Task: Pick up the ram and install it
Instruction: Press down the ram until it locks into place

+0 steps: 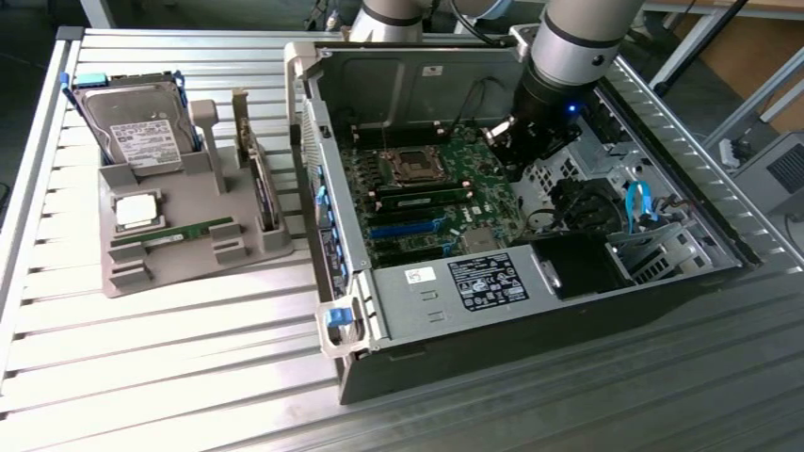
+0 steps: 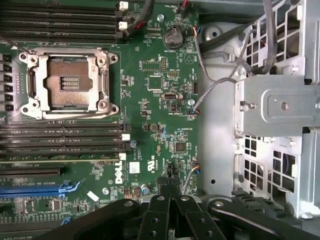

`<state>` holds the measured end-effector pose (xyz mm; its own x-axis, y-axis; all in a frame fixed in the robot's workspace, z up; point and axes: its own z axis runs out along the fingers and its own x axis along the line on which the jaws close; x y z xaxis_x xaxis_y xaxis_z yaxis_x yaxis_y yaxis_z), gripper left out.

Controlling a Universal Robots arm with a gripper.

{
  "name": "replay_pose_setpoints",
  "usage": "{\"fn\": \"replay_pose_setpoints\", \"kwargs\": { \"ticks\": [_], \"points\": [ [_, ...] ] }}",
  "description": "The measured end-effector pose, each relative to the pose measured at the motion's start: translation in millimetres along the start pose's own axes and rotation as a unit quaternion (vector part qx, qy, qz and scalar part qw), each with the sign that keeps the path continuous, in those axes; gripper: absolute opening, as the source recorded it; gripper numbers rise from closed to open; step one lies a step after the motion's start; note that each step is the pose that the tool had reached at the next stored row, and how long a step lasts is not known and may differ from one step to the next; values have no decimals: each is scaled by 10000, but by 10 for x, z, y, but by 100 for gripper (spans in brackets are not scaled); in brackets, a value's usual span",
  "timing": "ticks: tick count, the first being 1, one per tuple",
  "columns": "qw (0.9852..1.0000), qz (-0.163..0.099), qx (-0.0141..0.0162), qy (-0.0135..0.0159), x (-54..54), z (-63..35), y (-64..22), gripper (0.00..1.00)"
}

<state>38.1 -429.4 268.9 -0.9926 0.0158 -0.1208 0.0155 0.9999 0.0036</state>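
The ram (image 1: 173, 233), a thin green stick, lies flat in a groove of the grey holder (image 1: 188, 202) on the exterior view's left, far from the arm. My gripper (image 1: 506, 141) hangs inside the open computer case (image 1: 528, 282), over the motherboard (image 1: 440, 202) beside the drive cage. In the wrist view its black fingers (image 2: 159, 210) meet at the tips; the gripper (image 2: 169, 189) is shut with nothing between them. Below it are the processor socket (image 2: 70, 85) and the long black memory slots (image 2: 60, 135). A green strip (image 1: 421, 196) stands in one slot.
The grey holder also carries a hard drive (image 1: 136, 127), a square silver processor chip (image 1: 136, 209) and an upright card (image 1: 258, 179). In the case are blue slots (image 1: 405, 229), the metal drive cage (image 2: 280, 105), loose cables (image 2: 215, 85) and a blue cable (image 1: 635, 202).
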Motion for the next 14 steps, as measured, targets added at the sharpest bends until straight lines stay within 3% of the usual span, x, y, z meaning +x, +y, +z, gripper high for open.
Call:
{"fn": "replay_pose_setpoints", "kwargs": {
  "ticks": [6, 9, 11, 14],
  "points": [
    [9990, 443, 54, -2, 1, 5, 0, 9],
    [9970, 774, 94, -3, 1, 8, 0, 9],
    [9963, 857, 104, -3, 1, 9, 0, 9],
    [9939, 1099, 134, -4, 1, 12, 0, 9]
  ]
}}
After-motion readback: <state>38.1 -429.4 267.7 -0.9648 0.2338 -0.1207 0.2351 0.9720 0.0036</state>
